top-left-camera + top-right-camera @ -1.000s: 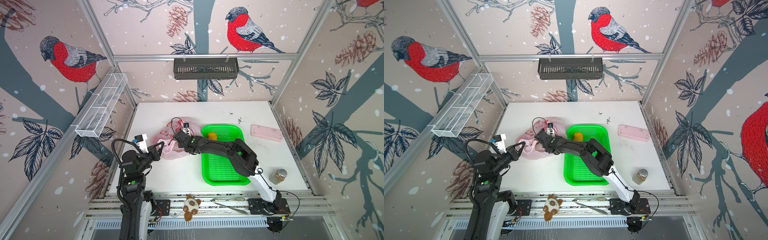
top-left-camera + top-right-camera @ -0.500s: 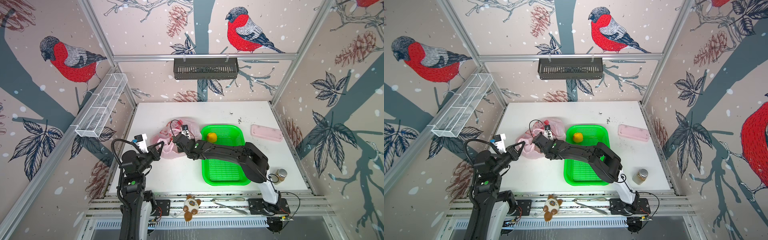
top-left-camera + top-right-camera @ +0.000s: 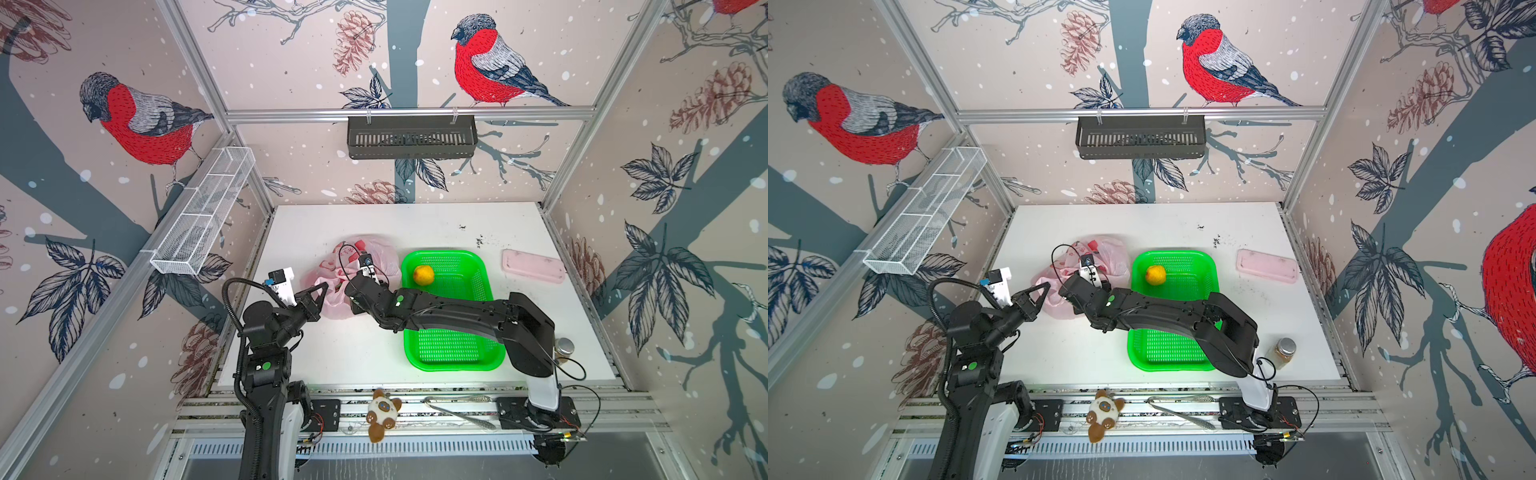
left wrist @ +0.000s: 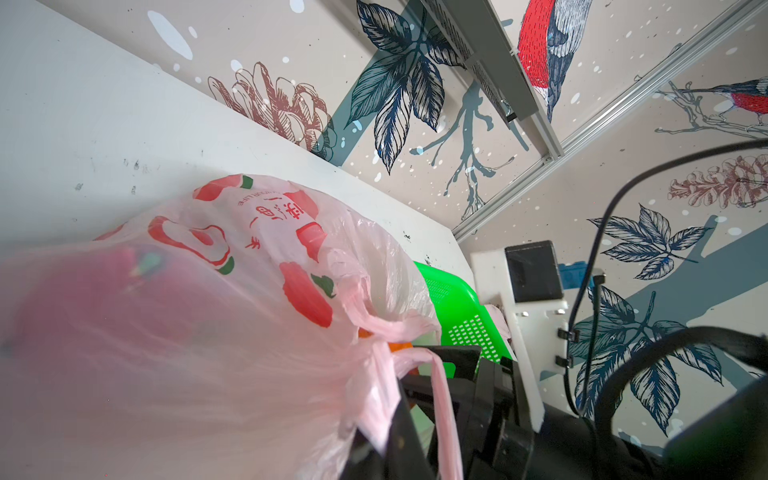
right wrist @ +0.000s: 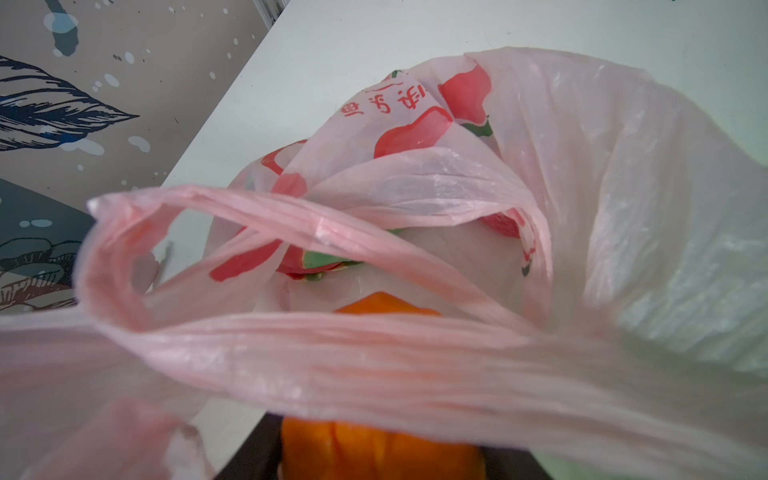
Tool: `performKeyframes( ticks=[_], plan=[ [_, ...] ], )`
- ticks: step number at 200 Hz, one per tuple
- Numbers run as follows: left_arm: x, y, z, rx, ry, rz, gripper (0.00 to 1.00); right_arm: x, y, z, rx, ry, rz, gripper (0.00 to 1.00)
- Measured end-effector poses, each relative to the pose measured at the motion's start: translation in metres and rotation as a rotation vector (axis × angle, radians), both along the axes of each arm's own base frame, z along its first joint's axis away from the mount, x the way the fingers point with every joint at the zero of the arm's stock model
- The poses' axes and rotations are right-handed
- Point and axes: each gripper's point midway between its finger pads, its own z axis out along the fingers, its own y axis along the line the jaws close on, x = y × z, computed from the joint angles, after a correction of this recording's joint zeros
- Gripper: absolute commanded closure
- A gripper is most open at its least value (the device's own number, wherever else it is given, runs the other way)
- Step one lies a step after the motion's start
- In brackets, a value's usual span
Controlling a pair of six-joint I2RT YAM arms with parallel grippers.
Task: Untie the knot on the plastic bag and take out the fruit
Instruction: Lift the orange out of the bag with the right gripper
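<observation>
The pale pink plastic bag [image 3: 376, 255] [image 3: 1115, 255] lies left of the green basket, its mouth open towards the arms. The knot is not in view; the handle strips [image 5: 291, 224] lie as loose loops. My left gripper [image 3: 322, 289] [image 4: 399, 415] is shut on a pink strip at the bag's near edge. At the bag's mouth, my right gripper [image 3: 351, 291] [image 5: 382, 457] is shut on an orange fruit [image 5: 382, 453], with a handle strip draped across it. A yellow fruit [image 3: 423, 274] [image 3: 1155, 274] sits in the basket. A blurred magenta shape [image 4: 83, 311] shows through the bag.
The green basket [image 3: 444, 254] stands right of the bag, partly under my right arm. A flat pink case [image 3: 533, 266] lies at the far right, and a small jar [image 3: 564, 348] stands near the right front corner. A toy and tongs rest on the front rail.
My right arm has lifted and drawn back over the basket, and its gripper has drawn slightly back towards the front at the bag's mouth. The left arm has stayed put.
</observation>
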Motion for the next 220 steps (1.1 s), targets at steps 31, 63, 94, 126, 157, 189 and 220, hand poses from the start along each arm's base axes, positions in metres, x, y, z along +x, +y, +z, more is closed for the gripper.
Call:
performKeyframes(
  ticks=[31,63,94,126,157,189,220],
  plan=[
    [0.0,0.0,0.0,0.0,-0.001,0.0,1.0,-0.007,-0.002,0.013,0.02,-0.008,0.011,0.67],
    [0.0,0.0,0.0,0.0,-0.001,0.0,1.0,-0.015,-0.007,0.036,0.051,-0.029,0.03,0.67],
    [0.0,0.0,0.0,0.0,-0.002,0.0,1.0,-0.023,-0.015,0.057,0.085,-0.045,0.042,0.67],
    [0.0,0.0,0.0,0.0,-0.002,0.0,1.0,-0.031,-0.029,0.069,0.101,-0.052,0.048,0.67],
    [0.0,0.0,0.0,0.0,-0.002,0.0,1.0,-0.038,-0.044,0.077,0.112,-0.055,0.05,0.67],
    [0.0,0.0,0.0,0.0,-0.001,0.0,1.0,-0.042,-0.06,0.084,0.122,-0.065,0.043,0.67],
    [0.0,0.0,0.0,0.0,-0.001,0.0,1.0,-0.043,-0.077,0.091,0.129,-0.083,0.016,0.67]
  ],
)
